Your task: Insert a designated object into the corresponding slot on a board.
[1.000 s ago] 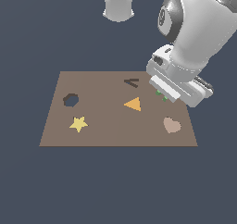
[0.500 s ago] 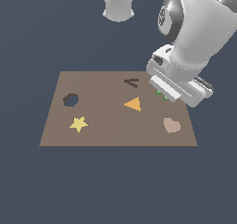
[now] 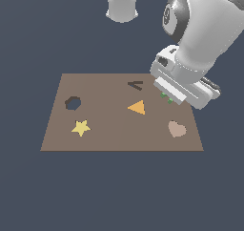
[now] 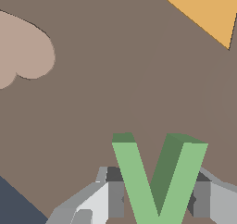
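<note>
The brown board (image 3: 109, 130) lies flat, with the dark V-shaped slot (image 3: 136, 85) near its far edge. My gripper (image 3: 167, 98) hangs low over the board's right part in the exterior view, right of the slot and the orange triangle. Only two green bits of the green V-shaped piece (image 3: 164, 95) show under the hand there. In the wrist view the green V-shaped piece (image 4: 139, 186) stands between the two fingers, its arms touching both pads, so my gripper (image 4: 157, 197) is shut on it.
An orange triangle (image 3: 137, 107) (image 4: 203, 8), a yellow star (image 3: 81, 127) and a pink heart (image 3: 177, 128) (image 4: 23, 49) sit on the board. A dark octagonal hole (image 3: 73, 102) is at the exterior view's left. The robot base (image 3: 122, 3) stands behind the board.
</note>
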`<control>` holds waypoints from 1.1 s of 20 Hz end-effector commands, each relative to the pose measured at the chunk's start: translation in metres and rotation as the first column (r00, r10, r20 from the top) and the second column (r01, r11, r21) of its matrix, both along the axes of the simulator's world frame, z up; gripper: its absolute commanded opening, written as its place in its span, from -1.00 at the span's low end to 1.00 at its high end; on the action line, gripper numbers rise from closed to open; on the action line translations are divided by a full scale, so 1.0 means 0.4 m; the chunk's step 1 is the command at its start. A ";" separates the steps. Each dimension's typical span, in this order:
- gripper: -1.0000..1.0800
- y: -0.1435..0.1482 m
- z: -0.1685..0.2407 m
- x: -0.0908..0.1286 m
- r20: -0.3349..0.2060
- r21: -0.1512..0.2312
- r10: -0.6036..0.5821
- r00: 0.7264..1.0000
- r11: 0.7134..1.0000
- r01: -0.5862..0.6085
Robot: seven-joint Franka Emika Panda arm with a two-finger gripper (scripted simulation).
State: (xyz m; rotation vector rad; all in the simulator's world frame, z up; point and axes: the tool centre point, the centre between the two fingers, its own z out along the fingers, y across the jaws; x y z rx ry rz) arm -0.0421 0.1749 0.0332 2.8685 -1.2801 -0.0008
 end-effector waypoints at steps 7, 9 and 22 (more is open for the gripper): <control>-1.00 -0.002 0.001 -0.024 0.000 0.000 0.127 0.992 0.992 -0.127; -1.00 -0.004 0.002 -0.033 0.000 0.000 0.173 0.985 0.985 -0.173; -1.00 -0.038 0.006 -0.110 0.001 0.000 0.575 0.818 0.818 -0.575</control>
